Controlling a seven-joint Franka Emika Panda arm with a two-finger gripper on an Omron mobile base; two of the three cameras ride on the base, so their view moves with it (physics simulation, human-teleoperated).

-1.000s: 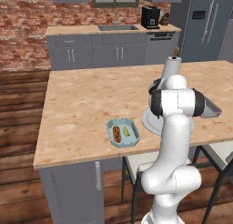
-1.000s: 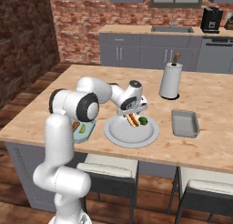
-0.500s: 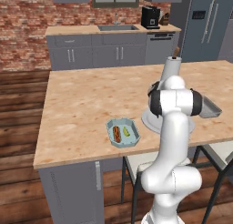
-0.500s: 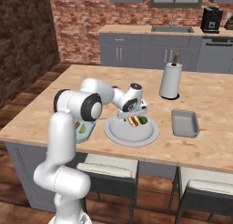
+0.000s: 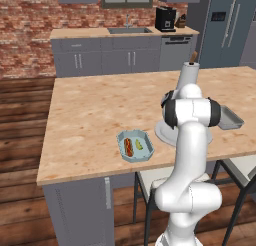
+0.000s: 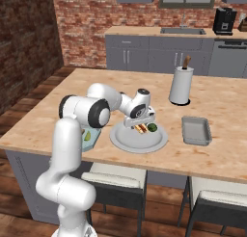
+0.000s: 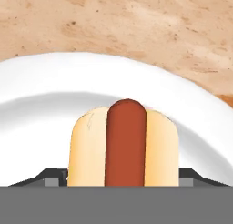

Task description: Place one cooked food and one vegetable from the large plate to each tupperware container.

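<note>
The large plate (image 6: 126, 140) is round and white-grey and lies on the island; it holds a hot dog (image 6: 141, 129) and a small green vegetable (image 6: 153, 127). My gripper (image 6: 139, 124) is down on the plate, open, with the jaws on either side of the hot dog (image 7: 125, 145). The fingertips (image 7: 53, 176) sit close against the bun's sides. The light blue octagonal tray (image 5: 121, 138) holds another hot dog (image 5: 128, 147) and a green piece (image 5: 139, 144). The grey rectangular tray (image 6: 196, 130) holds nothing. My arm hides most of the plate (image 5: 162, 132) in the left base view.
A paper towel roll (image 6: 181, 85) stands behind the plate. Stools (image 6: 114, 178) are tucked under the island's near edge. The back counter has a sink and a coffee machine (image 5: 164, 18).
The hand has come lower onto the plate and now straddles the hot dog. The trays and their contents have not moved.
</note>
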